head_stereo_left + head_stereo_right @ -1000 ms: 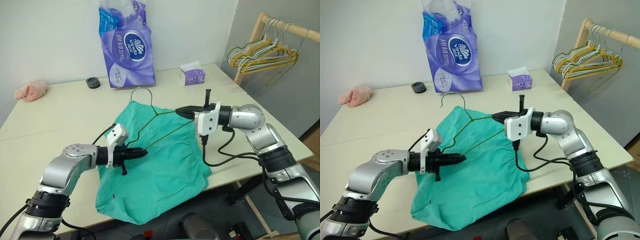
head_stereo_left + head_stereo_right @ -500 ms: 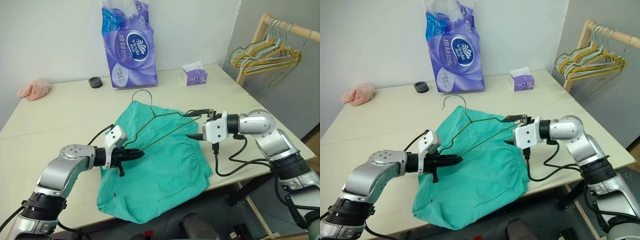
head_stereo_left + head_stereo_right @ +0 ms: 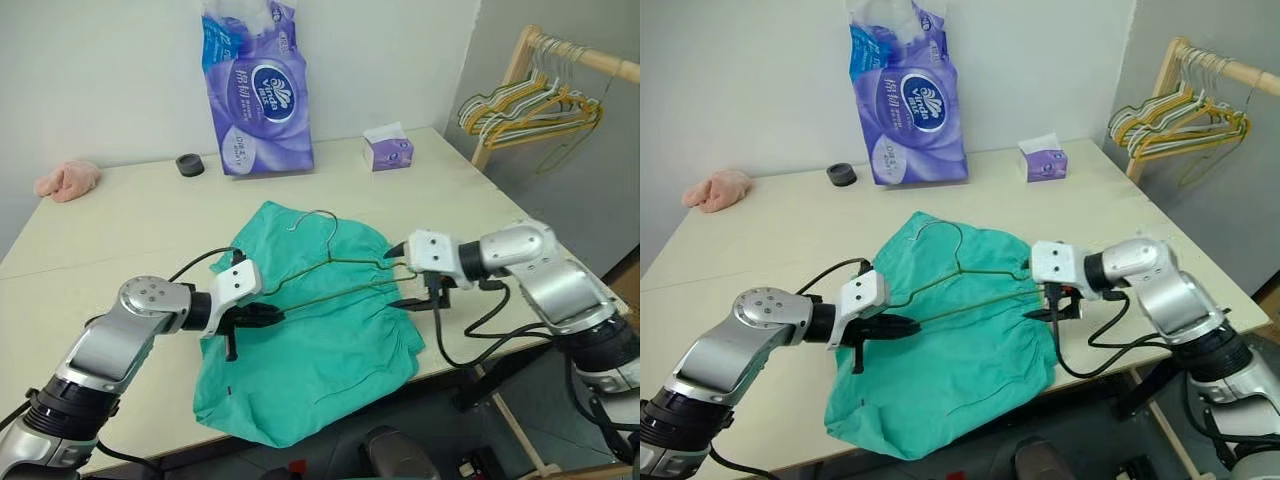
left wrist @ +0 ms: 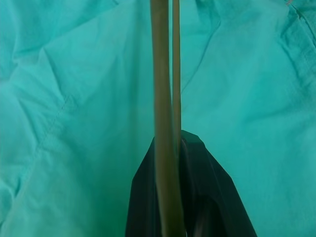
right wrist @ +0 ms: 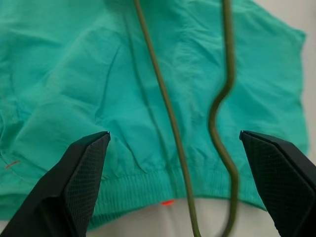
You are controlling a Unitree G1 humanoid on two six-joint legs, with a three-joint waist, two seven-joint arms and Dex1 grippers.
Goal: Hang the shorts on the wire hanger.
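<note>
On the worktop (image 3: 120, 230), limp shorts (image 3: 330, 340) lie under the springy hanger (image 3: 330, 262), pinched by the left claw (image 3: 272, 314); the right claw (image 3: 398, 275), wide open and empty, has the waistband just below, best gripped there.

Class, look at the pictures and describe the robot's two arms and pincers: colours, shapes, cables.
Both arms are rounded silver-grey metal segments with black joint rings. Each wrist carries a white boxy block, and a black cable loops from it. The left pincer and right pincer each have two black tapered fingers with finely textured inner faces.
</note>
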